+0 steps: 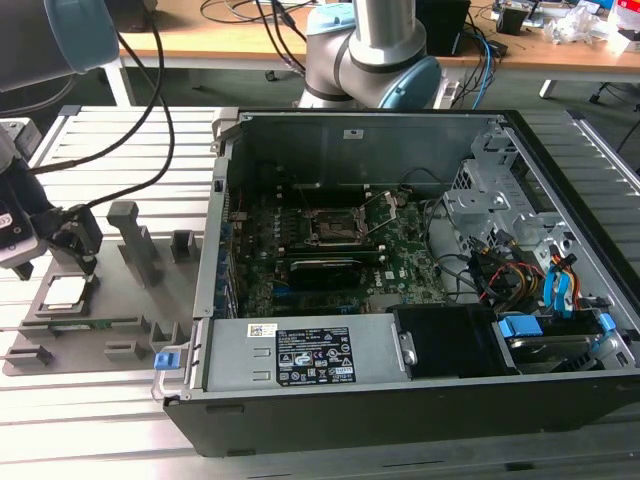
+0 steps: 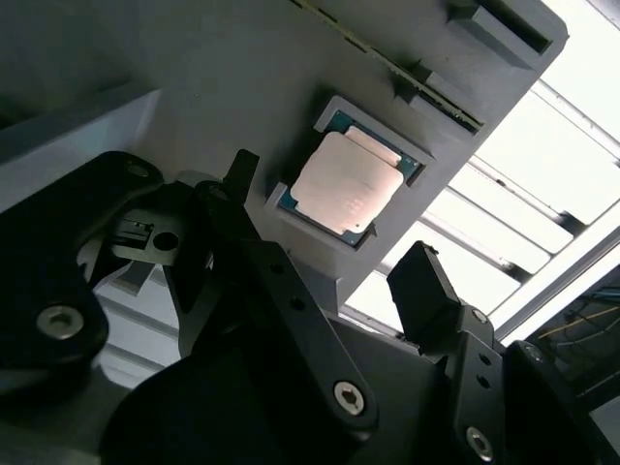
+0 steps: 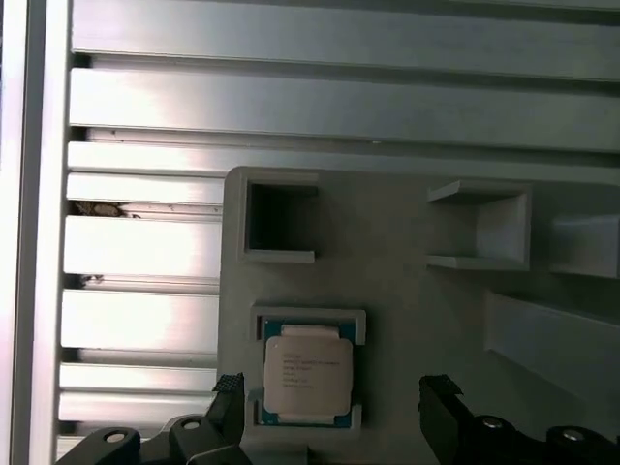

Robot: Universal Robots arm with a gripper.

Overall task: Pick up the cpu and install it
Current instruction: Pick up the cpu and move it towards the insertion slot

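The cpu [image 3: 308, 373] lies in a shallow nest near the holder's [image 1: 100, 290] edge at the exterior view's left. Its top is uncovered. There are gaps on two sides, where the gripper's [image 2: 331, 208] spread fingers [image 2: 426, 281] stand clear of it. Low nest rims close the other two sides. A tall block [image 1: 135, 240] and a small block [image 1: 181, 245] rise towards the case [image 1: 400, 400]. Cables [image 1: 150, 120] sag above the holder. The case is open on top, and its wall [image 1: 212, 250] stands between the holder and the socket [image 1: 335, 228].

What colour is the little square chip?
The cpu is silvery-white with a green edge, clearest in the first wrist view.
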